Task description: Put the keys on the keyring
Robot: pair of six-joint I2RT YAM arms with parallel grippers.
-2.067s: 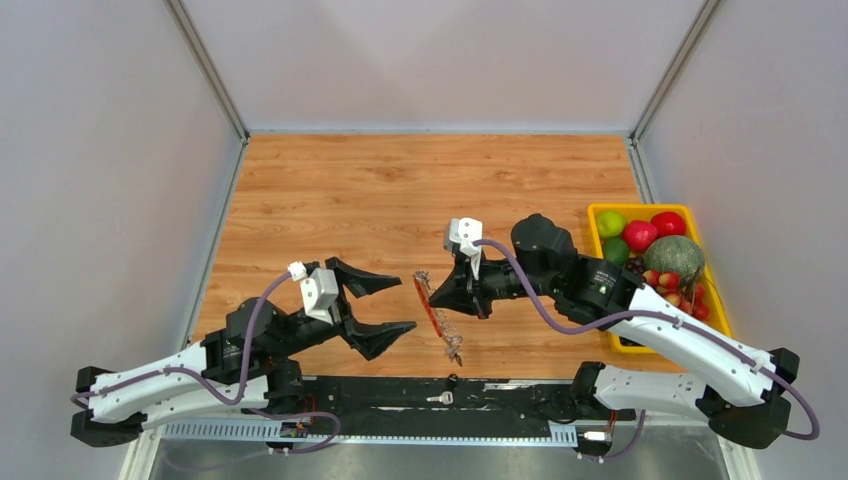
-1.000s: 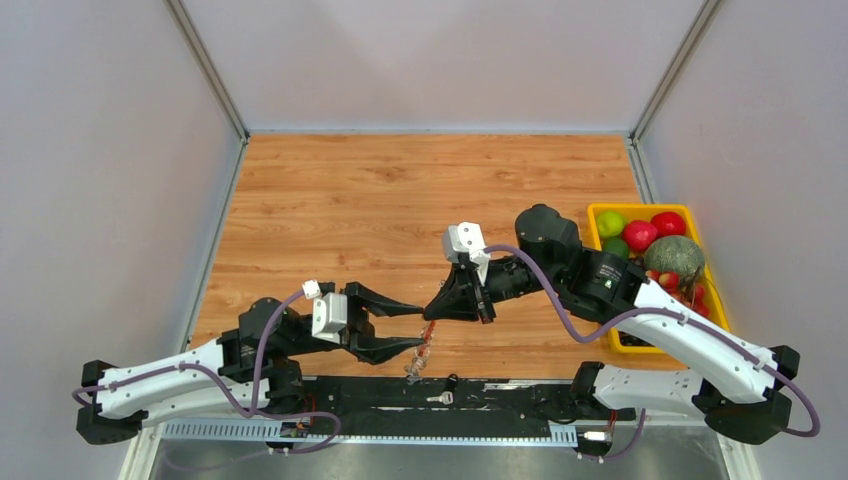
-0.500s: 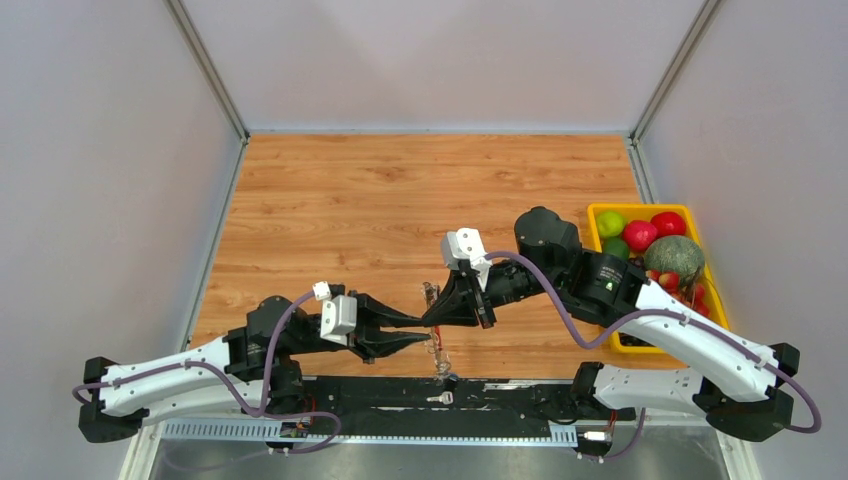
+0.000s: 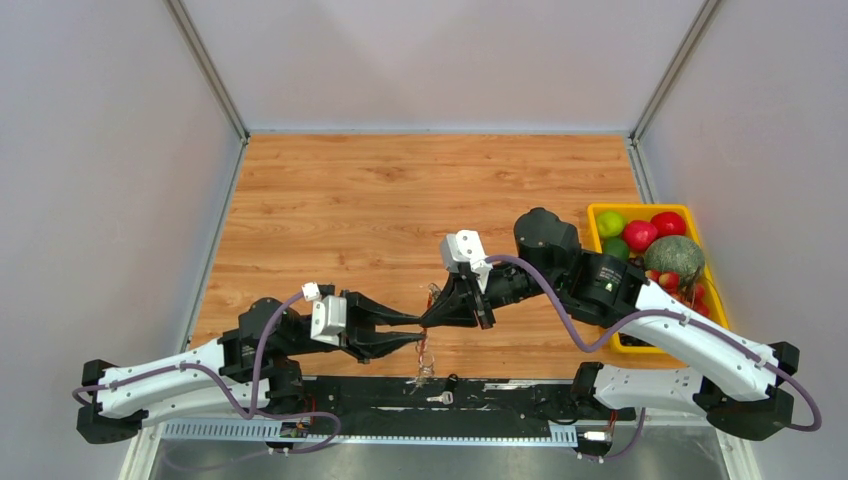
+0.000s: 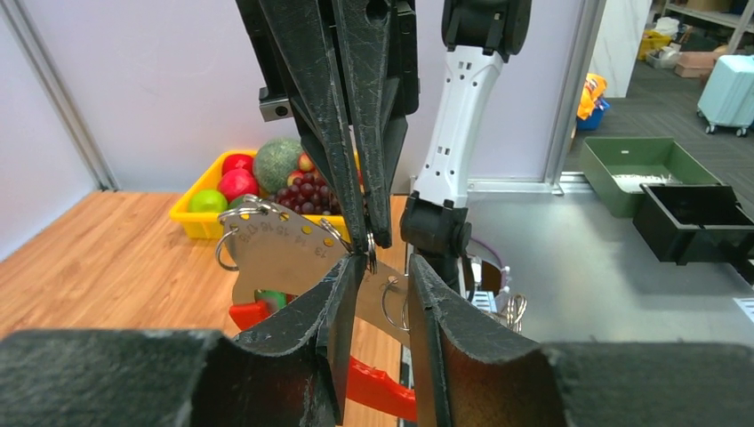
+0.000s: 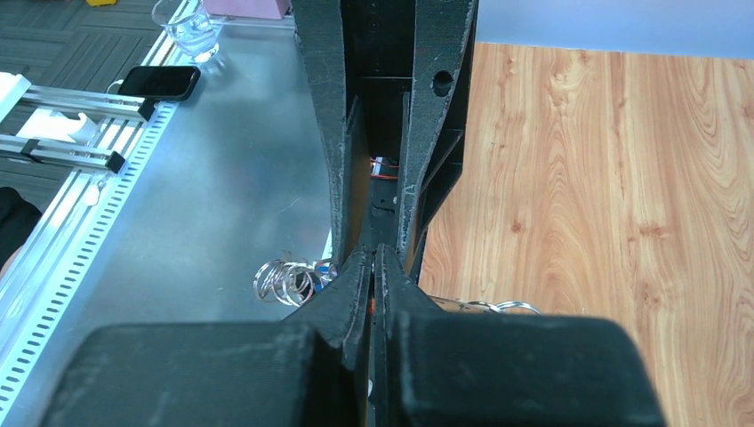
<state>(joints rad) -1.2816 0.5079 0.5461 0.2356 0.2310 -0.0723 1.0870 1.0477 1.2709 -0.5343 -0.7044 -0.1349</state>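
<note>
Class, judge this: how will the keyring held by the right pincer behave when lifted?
Probably floppy: the keyring dangles loosely below the right pincer. It is likely to swing or twist, since it hangs from one small pinch point. Its shiny metal parts may well slip.

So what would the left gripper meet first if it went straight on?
Probably the keyring hanging from the right gripper, partly between its jaws; that gripper sits just beyond, depth unclear.

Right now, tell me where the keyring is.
In the top view the keyring hangs over the near-centre of the table. It is pinched by the right gripper, with the left gripper just to its left.
</note>
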